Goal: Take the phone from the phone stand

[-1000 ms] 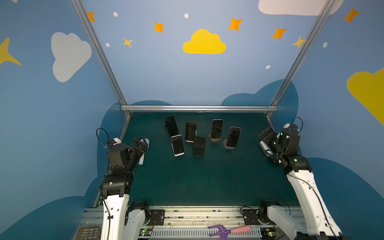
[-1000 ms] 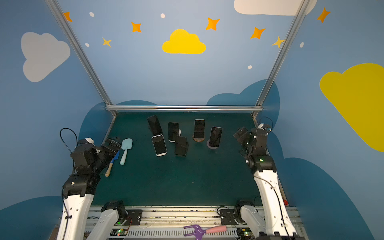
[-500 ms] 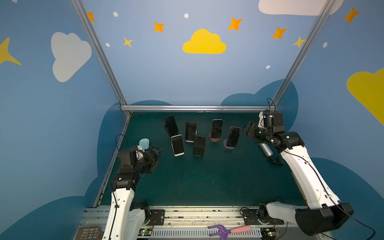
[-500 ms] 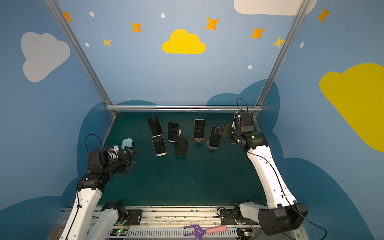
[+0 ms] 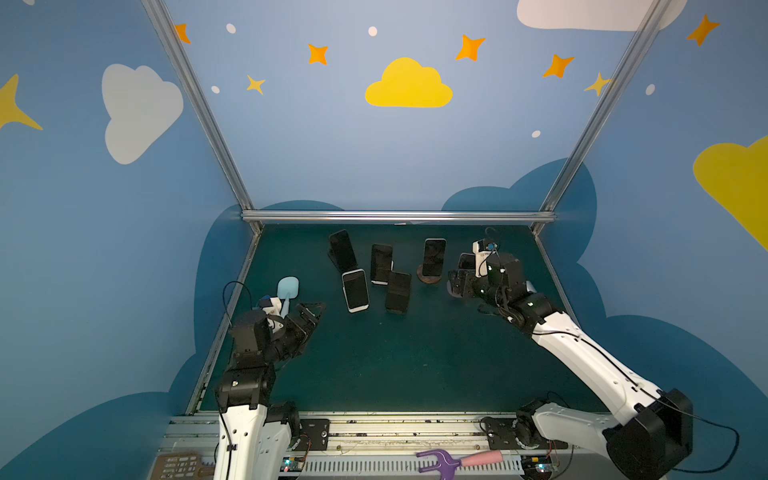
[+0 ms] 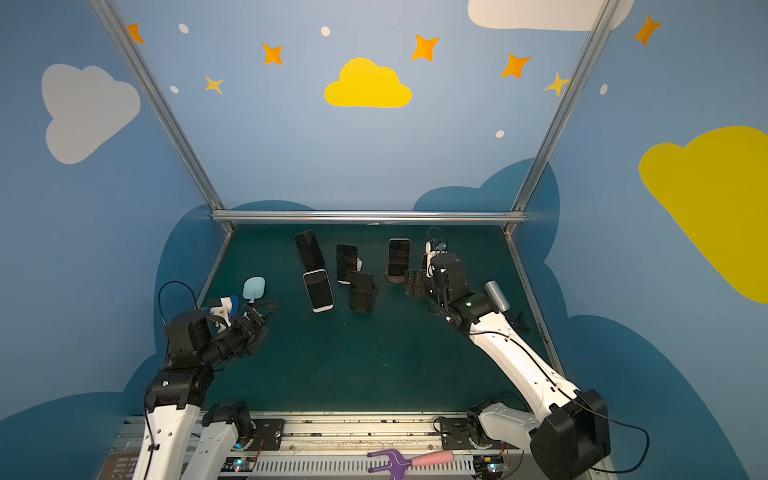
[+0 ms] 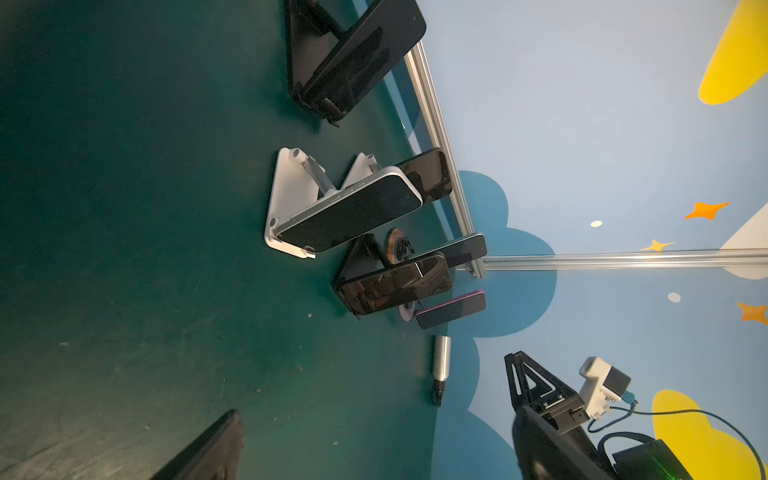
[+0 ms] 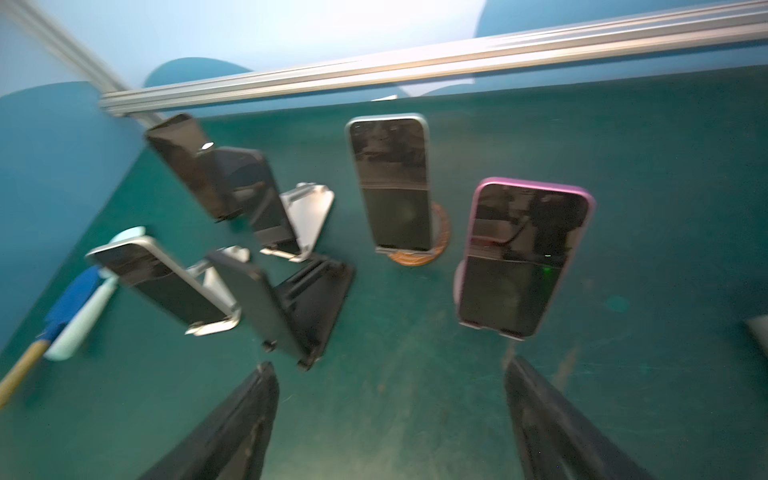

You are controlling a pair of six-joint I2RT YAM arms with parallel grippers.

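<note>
Though nothing yet holds it, the pink-cased phone (image 8: 525,257) leans on its pale stand (image 8: 456,286), rightmost on the table (image 5: 415,365).
Probably a stiff, light slab with slick glass and a grippier case; its long edges look the place to pinch, lifting it off the lip. Close before it the right gripper (image 8: 389,365) has jaws apart, empty; the left gripper (image 5: 311,309), jaws wide apart, hangs well away by the blue spatula (image 5: 287,287).
</note>
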